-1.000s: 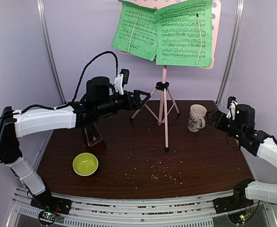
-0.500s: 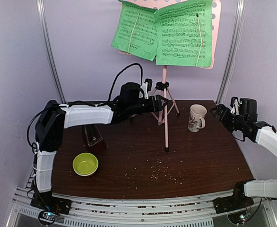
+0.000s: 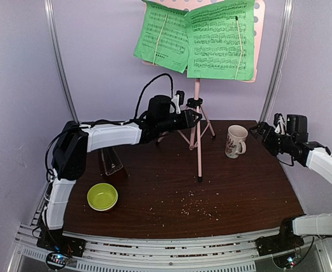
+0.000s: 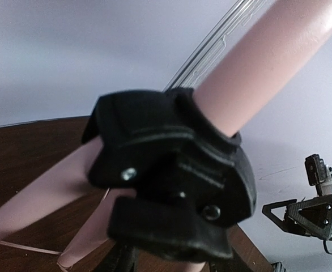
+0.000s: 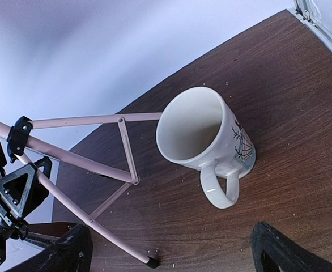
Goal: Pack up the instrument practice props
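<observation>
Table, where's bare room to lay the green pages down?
Free: front right, between mug, music stand's front leg and table edge; also between metronome, bowl and that leg. Crowded at the back: stand's other legs, left fingers, mug.

You have white mug [image 3: 235, 140] upright near far right corner of dark wood desk [image 3: 251, 187], yellow-green bowl [image 3: 102, 196] near left edge toward near corner, and crumbs [image 3: 195, 205] scattered mid-desk toward near edge.

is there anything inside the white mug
No, the right wrist view looks into the white mug and its inside is bare.
</observation>
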You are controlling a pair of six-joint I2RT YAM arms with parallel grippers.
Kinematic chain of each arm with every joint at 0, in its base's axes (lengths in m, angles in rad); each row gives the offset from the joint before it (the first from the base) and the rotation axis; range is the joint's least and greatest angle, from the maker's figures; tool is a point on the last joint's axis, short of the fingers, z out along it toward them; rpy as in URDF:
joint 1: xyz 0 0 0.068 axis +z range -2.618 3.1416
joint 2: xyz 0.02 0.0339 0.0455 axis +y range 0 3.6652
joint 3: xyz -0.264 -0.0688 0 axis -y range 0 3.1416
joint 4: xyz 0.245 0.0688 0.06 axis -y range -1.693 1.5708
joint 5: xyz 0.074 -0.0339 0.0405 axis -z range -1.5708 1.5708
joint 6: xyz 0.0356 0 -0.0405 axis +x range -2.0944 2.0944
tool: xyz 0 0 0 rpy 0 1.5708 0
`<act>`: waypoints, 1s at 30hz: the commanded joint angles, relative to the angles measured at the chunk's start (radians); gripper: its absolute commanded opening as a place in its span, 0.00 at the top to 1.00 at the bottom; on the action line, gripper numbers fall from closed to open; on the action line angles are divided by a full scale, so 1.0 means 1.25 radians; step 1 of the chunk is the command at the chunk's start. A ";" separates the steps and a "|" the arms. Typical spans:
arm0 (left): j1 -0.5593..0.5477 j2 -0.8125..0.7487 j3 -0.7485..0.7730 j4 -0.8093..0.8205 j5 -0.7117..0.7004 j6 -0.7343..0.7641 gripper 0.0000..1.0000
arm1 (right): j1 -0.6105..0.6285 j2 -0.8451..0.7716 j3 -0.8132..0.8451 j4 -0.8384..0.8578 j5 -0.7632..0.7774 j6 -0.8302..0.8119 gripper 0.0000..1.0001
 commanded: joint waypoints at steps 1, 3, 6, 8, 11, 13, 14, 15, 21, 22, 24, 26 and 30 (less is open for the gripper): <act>0.009 0.059 0.094 0.017 0.041 0.000 0.60 | -0.005 0.016 0.029 0.009 -0.026 0.004 0.00; 0.009 0.068 0.105 0.013 0.039 0.001 0.66 | -0.005 0.016 0.031 0.009 -0.025 0.004 0.00; 0.009 0.062 0.105 0.002 0.021 0.016 0.78 | -0.005 0.008 0.027 0.008 -0.023 0.006 0.00; 0.009 0.052 0.103 -0.013 0.015 0.031 0.91 | -0.004 0.000 0.024 0.008 -0.020 0.006 0.00; 0.009 0.027 0.080 -0.030 0.006 0.052 1.00 | -0.005 -0.012 0.022 0.004 -0.017 0.009 0.00; 0.008 -0.003 0.043 -0.028 -0.009 0.058 1.00 | -0.005 -0.025 0.019 0.004 -0.019 0.012 0.00; 0.006 -0.020 0.018 -0.024 -0.020 0.060 1.00 | -0.005 -0.033 0.016 0.007 -0.021 0.015 0.00; 0.004 -0.040 -0.007 -0.019 -0.034 0.063 1.00 | -0.005 -0.039 0.010 0.007 -0.022 0.019 0.00; -0.031 -0.156 -0.163 -0.006 -0.143 0.057 1.00 | -0.004 -0.103 -0.033 0.006 -0.043 0.027 0.00; -0.044 -0.172 -0.187 0.001 -0.162 0.047 1.00 | -0.003 -0.117 -0.043 0.005 -0.048 0.026 0.01; -0.069 -0.212 -0.243 0.021 -0.209 0.028 1.00 | -0.003 -0.140 -0.055 -0.008 -0.058 0.022 0.02; -0.101 -0.238 -0.280 0.030 -0.257 0.022 1.00 | -0.002 -0.163 -0.068 -0.020 -0.066 0.019 0.02; -0.166 -0.254 -0.301 0.019 -0.336 -0.008 1.00 | 0.006 -0.198 -0.098 -0.039 -0.081 0.018 0.03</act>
